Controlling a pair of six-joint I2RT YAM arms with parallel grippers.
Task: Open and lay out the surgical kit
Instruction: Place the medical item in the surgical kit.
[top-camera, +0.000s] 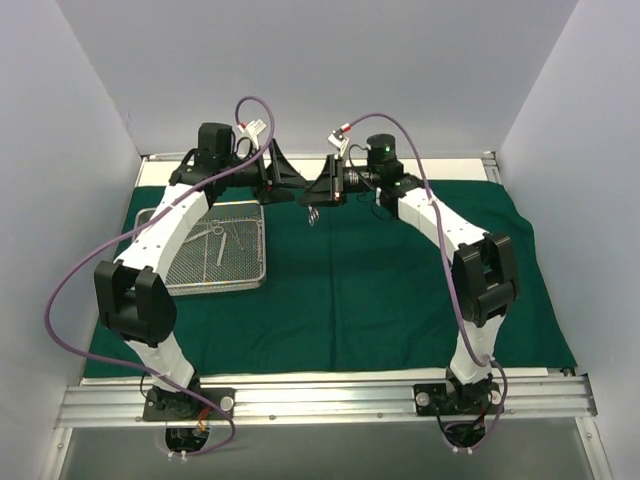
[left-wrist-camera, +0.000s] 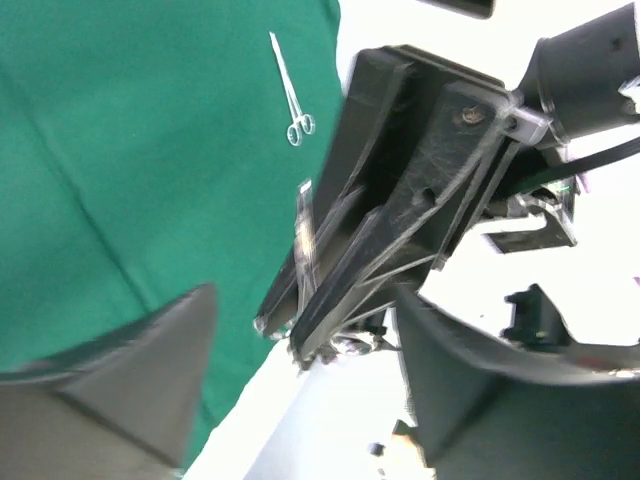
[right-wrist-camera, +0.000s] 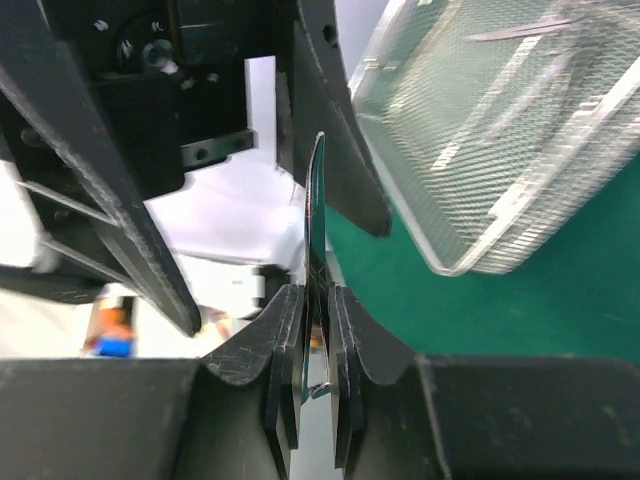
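Jaws: the right gripper (right-wrist-camera: 317, 330) is pinching its 2 fingers narrowly on 1 slim steel instrument (right-wrist-camera: 315, 200), which is standing up between them. The left gripper (top-camera: 290, 190) is standing wide, its fingers flanking that same instrument without gripping it. Both are meeting above the far middle of the work area.

Green cloth (top-camera: 400, 280): it is lying spread flat over most of the table, so the unwrapping is judged done.

Wire-mesh tray (top-camera: 264, 250): it is sitting on the left part of the cloth, under the left arm, and is holding several instruments (top-camera: 215, 236).

Ring-handled clamp (left-wrist-camera: 290, 90): 1 is lying alone on the cloth, well apart from the tray.

Held instrument: it is hanging between the 2 grippers. It is probably a pair of tweezers, though the wrist views are too blurred to confirm.

Risks: the right fingers are gripping only a short length of a thin, smooth blade, so it may pivot or slip out during the carry. The open left fingers are sitting close on either side; a withdrawal that is not straight could knock the instrument loose. A high release could let it bounce or land across the clamp.
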